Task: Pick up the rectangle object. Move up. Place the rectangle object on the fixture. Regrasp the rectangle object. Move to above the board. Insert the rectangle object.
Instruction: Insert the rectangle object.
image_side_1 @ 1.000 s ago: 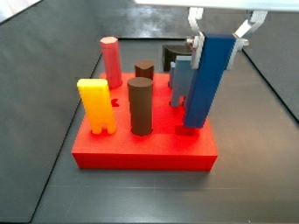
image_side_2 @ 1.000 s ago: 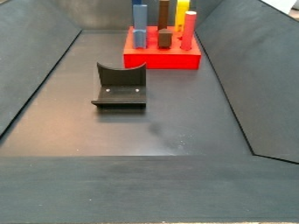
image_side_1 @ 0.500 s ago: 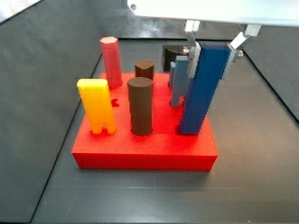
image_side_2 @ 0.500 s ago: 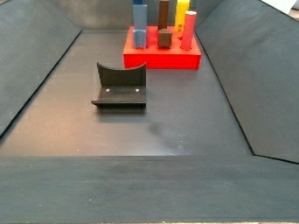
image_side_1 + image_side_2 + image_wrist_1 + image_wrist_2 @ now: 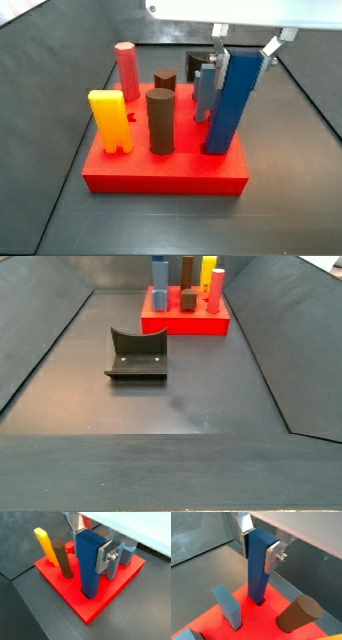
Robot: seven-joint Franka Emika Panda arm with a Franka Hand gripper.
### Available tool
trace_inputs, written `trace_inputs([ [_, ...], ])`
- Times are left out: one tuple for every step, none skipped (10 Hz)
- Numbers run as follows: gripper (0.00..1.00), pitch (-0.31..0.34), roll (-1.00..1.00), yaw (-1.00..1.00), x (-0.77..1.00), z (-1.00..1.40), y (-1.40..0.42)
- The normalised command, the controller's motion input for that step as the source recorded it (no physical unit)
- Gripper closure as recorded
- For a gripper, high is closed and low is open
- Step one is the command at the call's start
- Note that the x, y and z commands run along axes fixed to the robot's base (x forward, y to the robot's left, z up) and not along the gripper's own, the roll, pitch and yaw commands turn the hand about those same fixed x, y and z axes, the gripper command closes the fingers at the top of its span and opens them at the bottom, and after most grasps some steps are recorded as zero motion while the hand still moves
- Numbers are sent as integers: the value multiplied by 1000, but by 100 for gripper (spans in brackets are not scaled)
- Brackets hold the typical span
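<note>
Blue bar, the rectangle object (image 5: 89,562), stands upright with its lower end in a hole of the board (image 5: 73,594). In a wrist view the foot sits inside a dark square opening in the red top (image 5: 260,602). In a side view the bar (image 5: 233,105) rises at the board's (image 5: 167,175) right front corner, taller than the pieces around it.

Gripper (image 5: 90,539) is directly above the board, at the bar's upper end. One silver finger (image 5: 105,557) lies flat against the bar's side, with a screw head showing on it. The opposite finger is mostly hidden behind the bar. The fingers look closed on the bar, narrow gap, bar between them; whether the pads are actually pressing or have just eased off I cannot tell from these angles.

Other pieces in the board: yellow peg (image 5: 107,120), pink cylinder (image 5: 127,70), two dark brown pieces (image 5: 160,120), light-blue peg (image 5: 228,605). All are apart from the bar.

Fixture (image 5: 138,354) sits empty on the dark floor, well apart from the board (image 5: 187,318).

Step in hand, by my judgement: insertion, the last step, late stage. Bar is in its hole but depth of seating is not readable.

Next move calls for: a straight vertical push until the bar bottoms out, no side load, then opening the fingers and lifting clear straight up, so the bar is not dragged or tilted against the light-blue peg just beside it.
</note>
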Motion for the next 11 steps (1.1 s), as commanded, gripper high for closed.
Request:
trace_inputs([
  [100, 0, 0, 0, 3, -149, -3],
  [100, 9, 3, 0, 0, -140, -3],
  [100, 39, 0, -57, 66, -129, 0],
  [100, 20, 0, -111, 0, -111, 0],
  [100, 11, 0, -94, 0, -106, 0],
  [100, 4, -9, -109, 0, -120, 0],
  [100, 10, -20, -117, 0, -134, 0],
  [100, 0, -1, -109, -34, -154, 0],
  [100, 0, -1, -97, -54, -197, 0],
  [100, 0, 0, -80, -109, -217, 3],
  [100, 0, -7, -57, -126, -223, 0],
])
